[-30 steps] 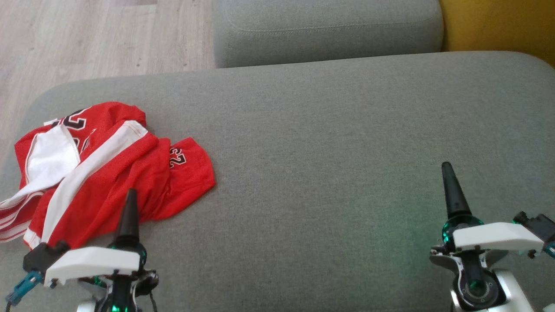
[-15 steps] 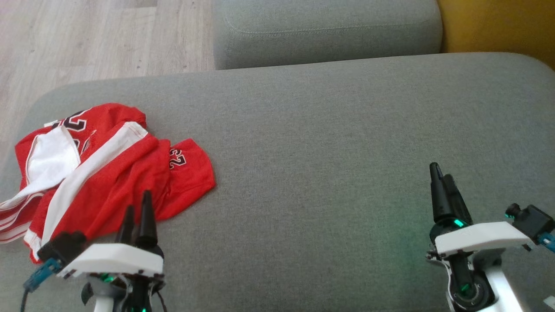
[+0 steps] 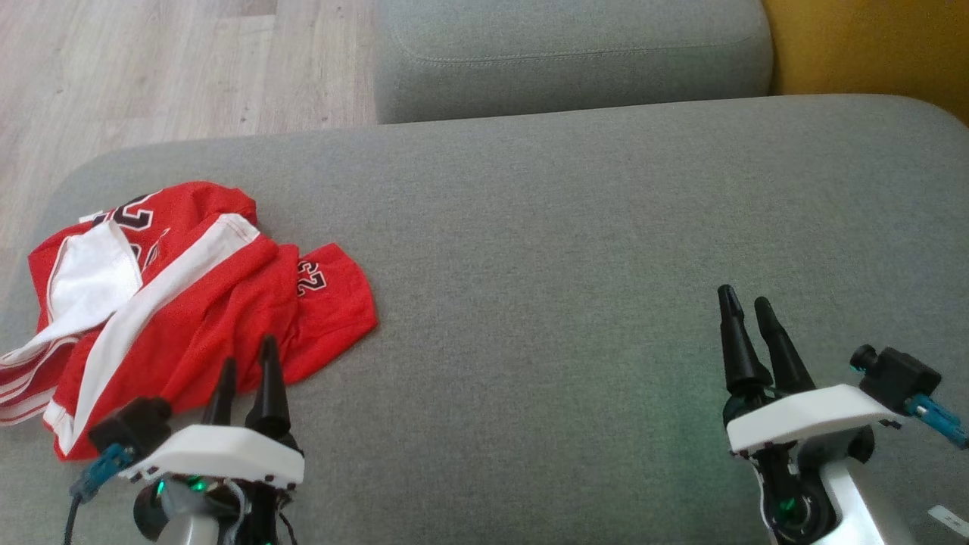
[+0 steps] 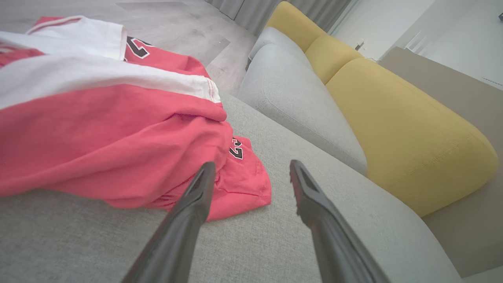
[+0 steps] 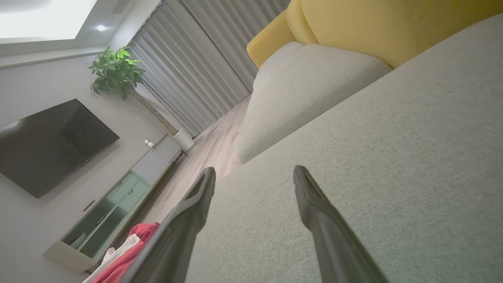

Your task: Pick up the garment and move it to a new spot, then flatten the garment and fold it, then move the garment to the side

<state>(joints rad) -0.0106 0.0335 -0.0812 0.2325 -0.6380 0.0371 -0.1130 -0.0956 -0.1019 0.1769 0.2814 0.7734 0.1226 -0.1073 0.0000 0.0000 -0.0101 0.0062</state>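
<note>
Grey sofa cushion [image 3: 568, 227] bears red garment [image 3: 197, 303]; left pincer [image 3: 248, 353], right pincer [image 3: 743, 297] wide, empty.

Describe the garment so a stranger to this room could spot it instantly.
Look at the wide grey cushion before the robot, at its left end beside the wooden floor. The garment lies crumpled there, just beyond the left gripper. It is bright red with white panels and black numbers, against plain grey fabric.
</note>
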